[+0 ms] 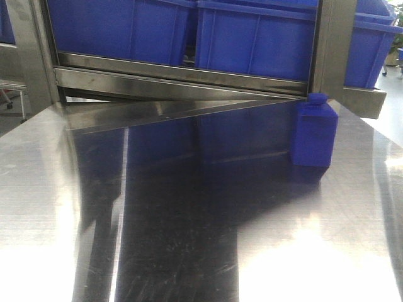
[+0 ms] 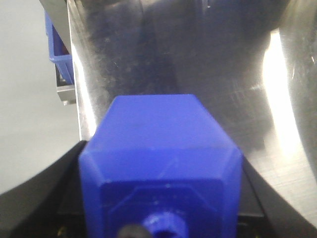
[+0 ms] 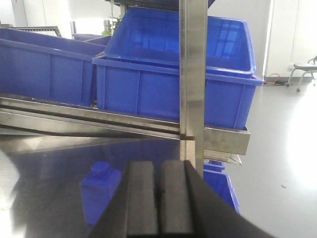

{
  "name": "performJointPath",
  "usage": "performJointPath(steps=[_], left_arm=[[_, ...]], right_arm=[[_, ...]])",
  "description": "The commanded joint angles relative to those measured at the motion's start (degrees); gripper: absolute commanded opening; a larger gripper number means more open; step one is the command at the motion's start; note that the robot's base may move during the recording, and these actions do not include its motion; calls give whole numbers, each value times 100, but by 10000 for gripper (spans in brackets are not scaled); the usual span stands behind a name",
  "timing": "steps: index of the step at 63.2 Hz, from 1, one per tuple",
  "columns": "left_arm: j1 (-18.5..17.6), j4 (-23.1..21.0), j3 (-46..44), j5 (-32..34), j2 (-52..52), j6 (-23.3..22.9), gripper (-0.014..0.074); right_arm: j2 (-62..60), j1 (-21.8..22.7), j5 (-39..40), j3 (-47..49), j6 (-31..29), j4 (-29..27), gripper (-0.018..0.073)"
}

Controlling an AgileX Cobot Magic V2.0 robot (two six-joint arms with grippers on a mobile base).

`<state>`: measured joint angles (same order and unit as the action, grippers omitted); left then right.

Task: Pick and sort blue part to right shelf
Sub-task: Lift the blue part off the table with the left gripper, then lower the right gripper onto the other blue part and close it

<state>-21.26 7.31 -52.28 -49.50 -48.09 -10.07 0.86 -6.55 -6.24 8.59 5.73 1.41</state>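
One blue part point(image 1: 313, 135) stands upright at the right rear of the steel table point(image 1: 189, 239), just in front of the right shelf point(image 1: 182, 78). The right wrist view shows that blue part point(image 3: 101, 191) to the left of my right gripper point(image 3: 159, 201), whose black pads are pressed together with nothing between them. A second blue part point(image 2: 161, 163) fills the left wrist view, knob towards the camera. My left gripper point(image 2: 161, 203) is shut on it, a black finger point(image 2: 44, 198) on each side. Neither gripper shows in the front view.
Large blue crates point(image 1: 252, 38) sit on the shelf behind its steel front rail point(image 3: 99, 121). A steel upright post point(image 3: 192, 74) stands straight ahead of my right gripper. Another blue crate point(image 3: 220, 186) lies lower, beyond the table's right edge. The table's left edge point(image 2: 77, 114) drops to the floor.
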Motion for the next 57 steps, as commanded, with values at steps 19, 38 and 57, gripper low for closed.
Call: performJointPath(steps=[19, 38, 57], left_arm=[[-47, 62, 804, 1414, 1357, -14, 281], [-47, 62, 804, 1480, 1452, -14, 281], [-47, 51, 804, 1470, 1452, -14, 281]], right_arm=[[2349, -1255, 7, 2077, 16, -75, 455], [4365, -2270, -287, 3065, 16, -76, 563], [6147, -1914, -2695, 5274, 835, -255, 557]])
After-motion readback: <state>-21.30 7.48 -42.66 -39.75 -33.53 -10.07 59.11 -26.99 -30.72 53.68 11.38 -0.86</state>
